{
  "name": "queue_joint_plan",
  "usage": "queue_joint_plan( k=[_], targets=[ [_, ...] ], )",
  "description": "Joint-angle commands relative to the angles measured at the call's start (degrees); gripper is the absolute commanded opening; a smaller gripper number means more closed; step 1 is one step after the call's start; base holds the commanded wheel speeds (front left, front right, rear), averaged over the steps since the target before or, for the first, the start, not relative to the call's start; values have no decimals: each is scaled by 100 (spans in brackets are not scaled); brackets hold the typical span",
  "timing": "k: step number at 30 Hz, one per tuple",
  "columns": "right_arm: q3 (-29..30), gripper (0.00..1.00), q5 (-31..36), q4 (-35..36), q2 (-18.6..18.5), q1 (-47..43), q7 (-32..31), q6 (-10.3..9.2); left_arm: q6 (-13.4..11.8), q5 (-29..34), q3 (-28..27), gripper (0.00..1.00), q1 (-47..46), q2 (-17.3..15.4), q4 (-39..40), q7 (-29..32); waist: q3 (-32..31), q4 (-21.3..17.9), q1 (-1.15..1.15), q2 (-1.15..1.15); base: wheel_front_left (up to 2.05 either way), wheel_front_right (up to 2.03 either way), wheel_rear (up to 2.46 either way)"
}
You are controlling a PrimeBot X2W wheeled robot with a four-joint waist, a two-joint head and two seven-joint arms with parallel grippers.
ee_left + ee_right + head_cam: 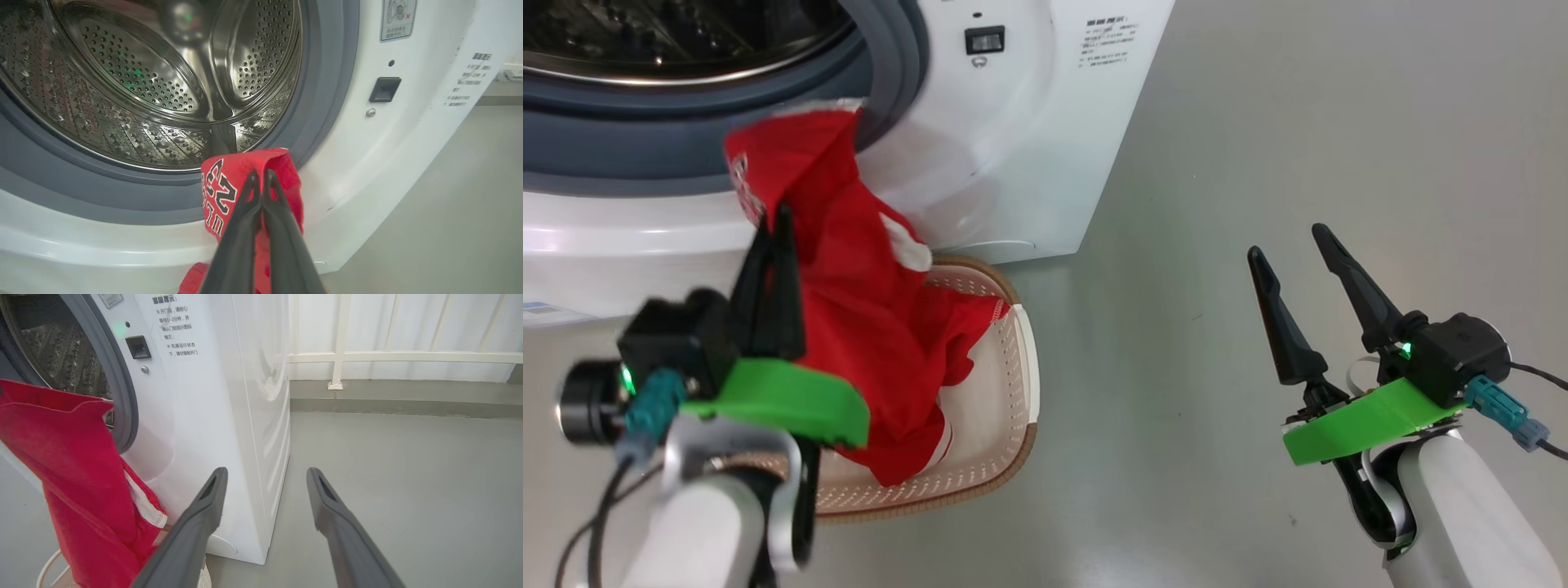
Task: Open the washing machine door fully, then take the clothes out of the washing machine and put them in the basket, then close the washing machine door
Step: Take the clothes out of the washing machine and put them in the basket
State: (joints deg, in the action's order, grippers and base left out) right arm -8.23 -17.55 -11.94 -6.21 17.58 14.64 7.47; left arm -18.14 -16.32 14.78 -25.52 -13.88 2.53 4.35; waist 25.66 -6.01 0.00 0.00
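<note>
Clamping the clothes (866,327) tight in the left gripper (774,227), pinching a bunched fold right beside the lettering (216,192). Dangling the red jersey in front of the washing machine (1029,122), just below the grey gasket (327,102), with the lower end hanging over the basket (1017,384) and seemingly reaching inside. Showing a bare-looking steel drum (143,81), as far as visible.

Holding the right gripper (1286,241) spread wide and grasping nothing, well apart over the floor (1258,122).

Judging the fabric as light, soft and floppy: draping, stretching and sliding about rather than holding any shape. Expecting no breakage, but watching for a snag on the gasket lip or a hem catching the basket rim. Reckoning a pinch on a gathered fold the sound way of taking it, thick enough for such slim jaws to bite. Steering clear of a single thin layer, likely to slip free. Wanting the bulk lowered well inside the basket before letting go, lest the loose tail spill over the side.
</note>
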Motion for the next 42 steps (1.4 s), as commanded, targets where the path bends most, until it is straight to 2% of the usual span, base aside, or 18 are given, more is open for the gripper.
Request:
queue_joint_plan(
  k=[1,8,16,25,30,31,33,42],
  targets=[
    [-116,100,52,118,-28,-116,36,2,-81,67,-154,0,174,-189,371,73,-32,18,0,0,0,0,0],
    [-139,100,50,116,-6,-138,36,2,-220,-57,27,0,869,-71,811,373,-54,36,0,0,0,0,0],
    [-179,100,23,118,-17,-90,36,2,-172,-387,11,0,1064,92,7,354,8,-12,0,0,0,0,0],
    [-193,100,-6,105,-6,-12,36,2,220,-792,13,0,629,259,-1798,317,144,-123,0,0,0,0,0],
    [-215,100,-20,89,12,35,36,2,607,-1071,42,0,215,517,-2987,126,196,-194,0,0,0,0,0],
    [-220,100,-26,78,22,51,36,2,737,-1210,2,0,45,619,-3472,58,208,-221,0,0,0,0,0],
    [-236,100,-35,67,31,68,36,2,851,-1299,-32,0,-127,671,-3955,-32,220,-255,0,0,0,0,0],
    [-269,100,-67,22,46,128,36,2,1231,-1557,-140,0,-832,820,-5644,-416,282,-342,0,0,0,0,0]
  ],
)
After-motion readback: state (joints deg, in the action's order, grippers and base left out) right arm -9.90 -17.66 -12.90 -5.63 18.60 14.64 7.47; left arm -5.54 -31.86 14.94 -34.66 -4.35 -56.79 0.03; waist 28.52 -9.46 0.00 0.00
